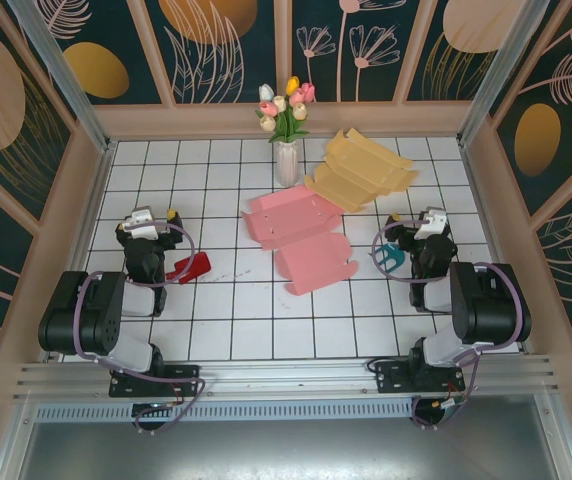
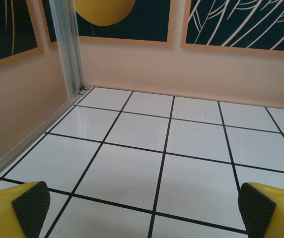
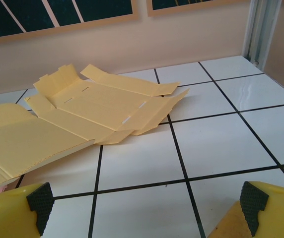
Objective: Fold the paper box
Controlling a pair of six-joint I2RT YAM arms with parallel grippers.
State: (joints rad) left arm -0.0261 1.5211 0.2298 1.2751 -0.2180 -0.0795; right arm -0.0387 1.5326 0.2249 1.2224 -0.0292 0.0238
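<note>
Top external shows the flat pink box [image 1: 284,222] just in front of the vase [image 1: 286,162], long axis roughly front to back, nearer the right gripper [image 1: 418,222]; it and the left gripper [image 1: 154,220] both gape wide, empty.

Staged lab cell — tiled table [image 1: 226,330], aluminium frame [image 1: 61,75], printed walls [image 1: 216,40].
</note>
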